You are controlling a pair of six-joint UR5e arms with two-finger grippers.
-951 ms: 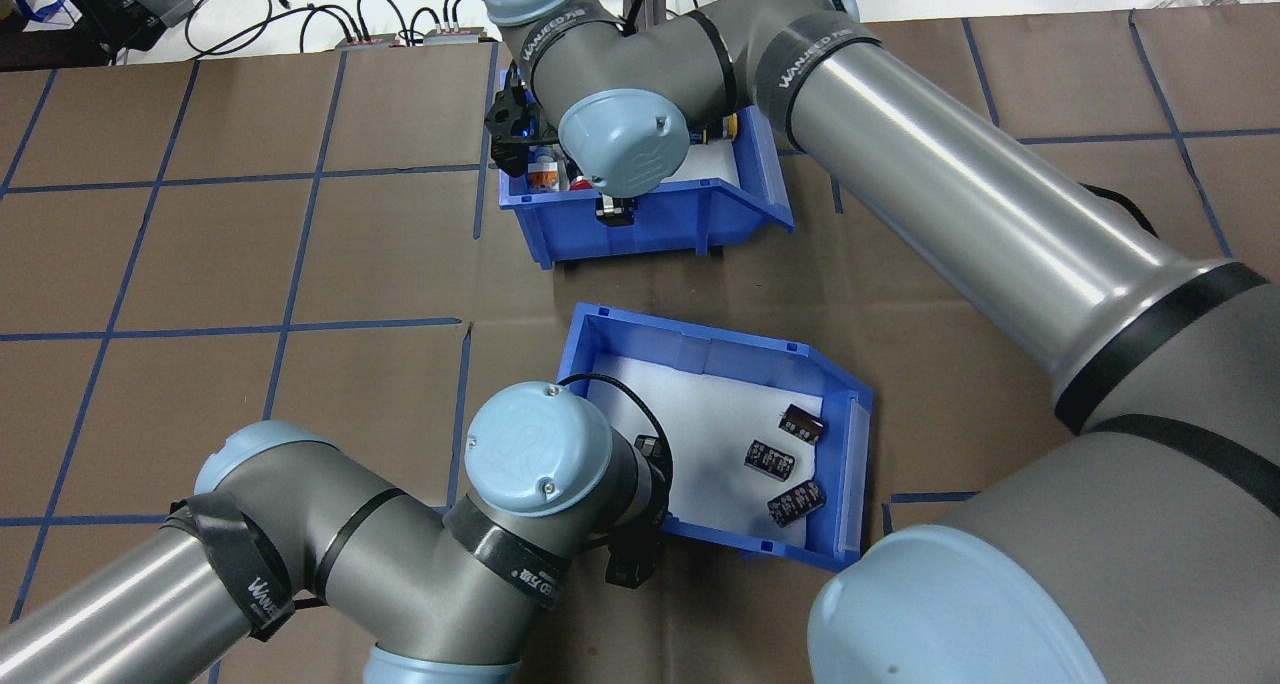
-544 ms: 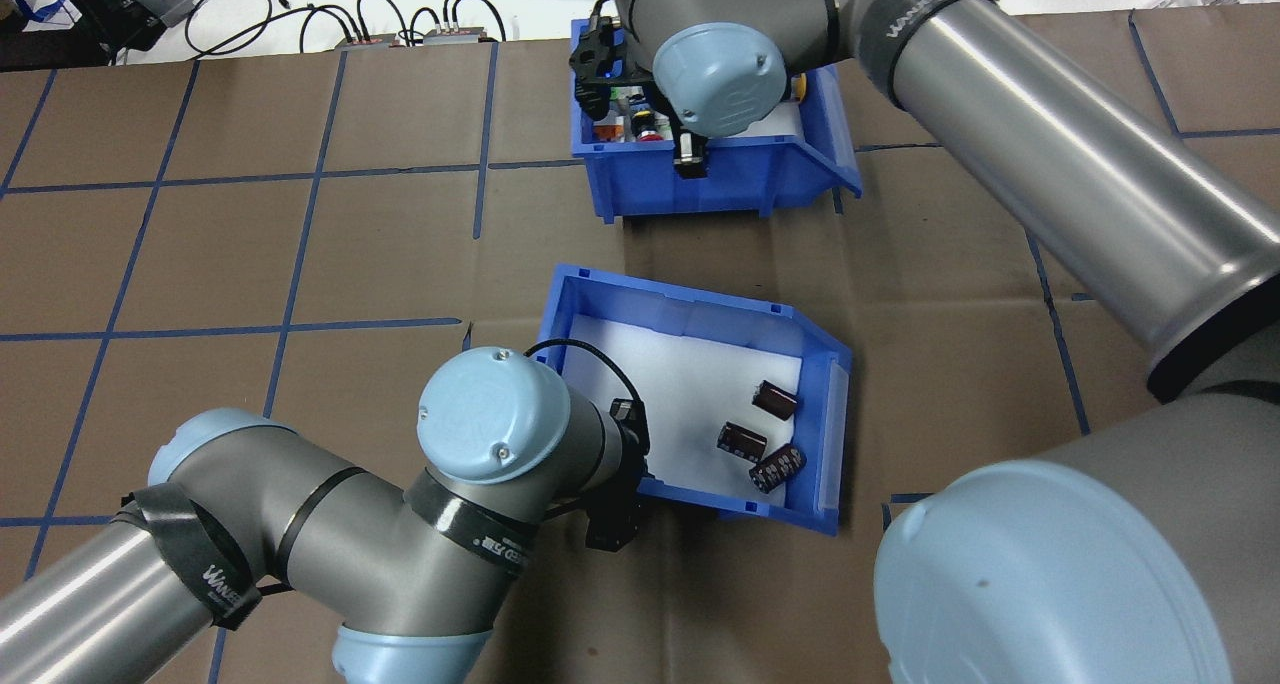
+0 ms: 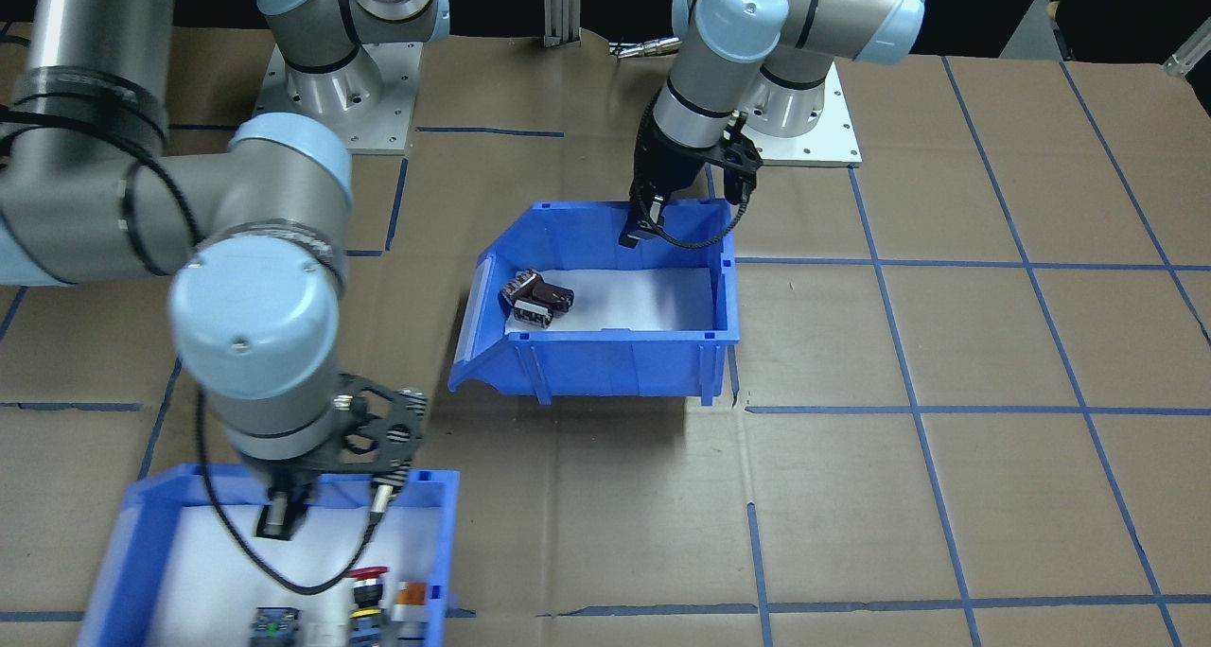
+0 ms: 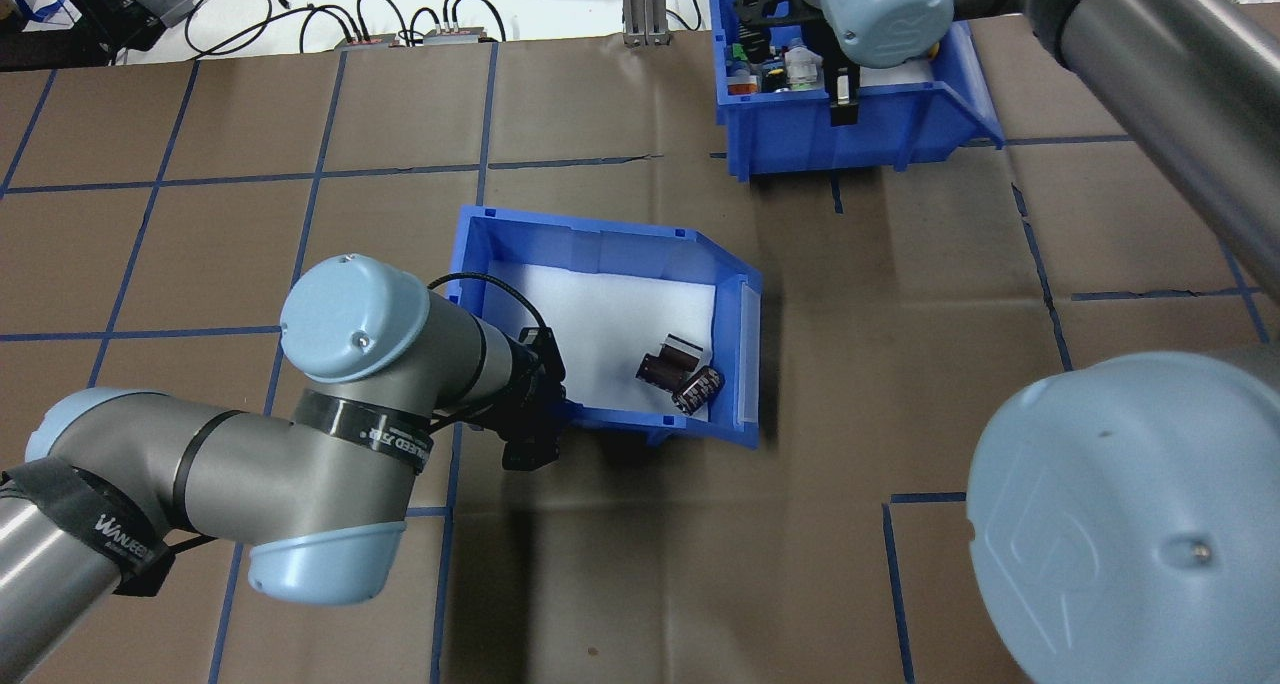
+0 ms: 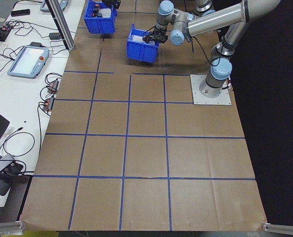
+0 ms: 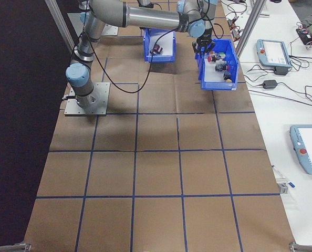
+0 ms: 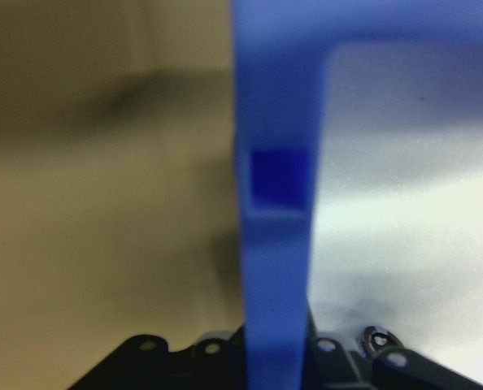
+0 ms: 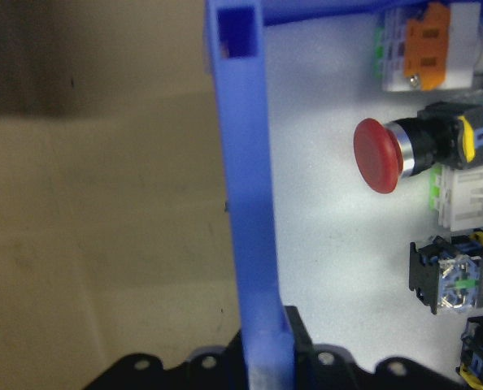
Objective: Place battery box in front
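The battery box (image 4: pixel 590 236) is a blue bin with a white foam liner, near the table's middle, also in the front-facing view (image 3: pixel 605 368). Its three dark-brown cells (image 4: pixel 682 372) lie bunched at the sloped open end (image 3: pixel 535 299). My left gripper (image 4: pixel 540 419) is shut on the box's near side wall (image 7: pixel 278 203), which runs between the fingers. The box is held tilted with a shadow under it. My right gripper (image 3: pixel 307 486) is shut on the wall (image 8: pixel 250 203) of a second blue bin (image 4: pixel 820 139) that holds push-buttons (image 8: pixel 384 156).
The button bin (image 6: pixel 217 84) is held in the air over the far edge of the brown mat, next to an aluminium post (image 4: pixel 640 4). Cables (image 4: pixel 300 14) and teach pendants (image 6: pixel 274 52) lie on the white bench beyond. Both arm bases (image 3: pixel 795 127) stand on plates at the robot's side.
The battery box has moved left and farther from the robot with my left gripper, and its cells have slid together. The right arm has carried the button bin right and toward the far edge.
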